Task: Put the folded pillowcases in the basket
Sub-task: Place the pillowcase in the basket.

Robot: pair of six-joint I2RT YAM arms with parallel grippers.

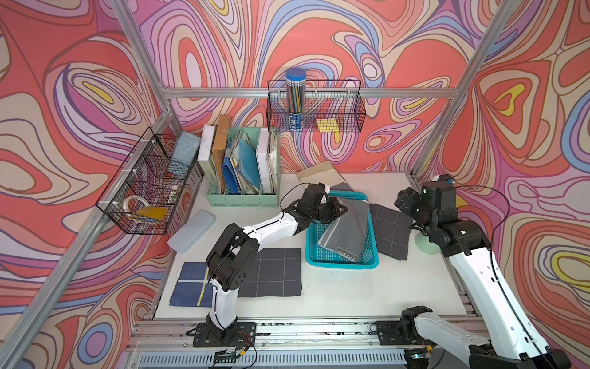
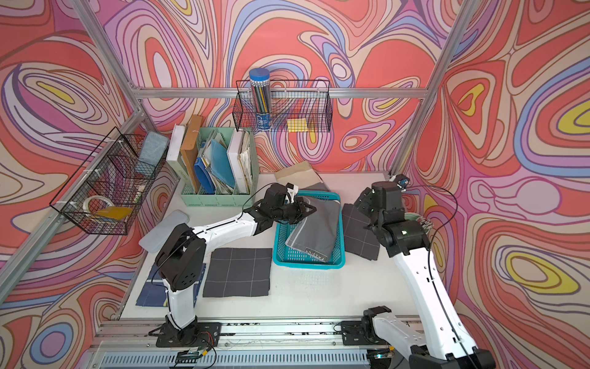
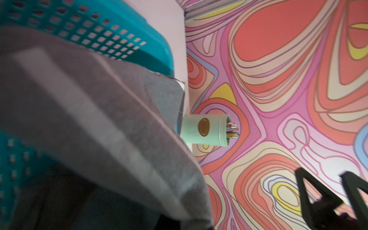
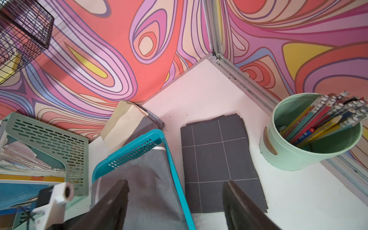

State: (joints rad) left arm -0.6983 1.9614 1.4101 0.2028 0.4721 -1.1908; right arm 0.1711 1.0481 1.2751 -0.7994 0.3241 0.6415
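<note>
The turquoise basket stands mid-table. A grey folded pillowcase lies in it, its far end raised toward the far rim. My left gripper is shut on that raised far-left edge. In the left wrist view the pillowcase fills the near field over the basket wall and hides the jaws. My right gripper hangs open and empty to the right of the basket.
A dark grid cloth lies right of the basket, another and a blue one lie front left. A mint pencil pot stands far right. A mint file organiser, a clear case and black wire baskets are at the left.
</note>
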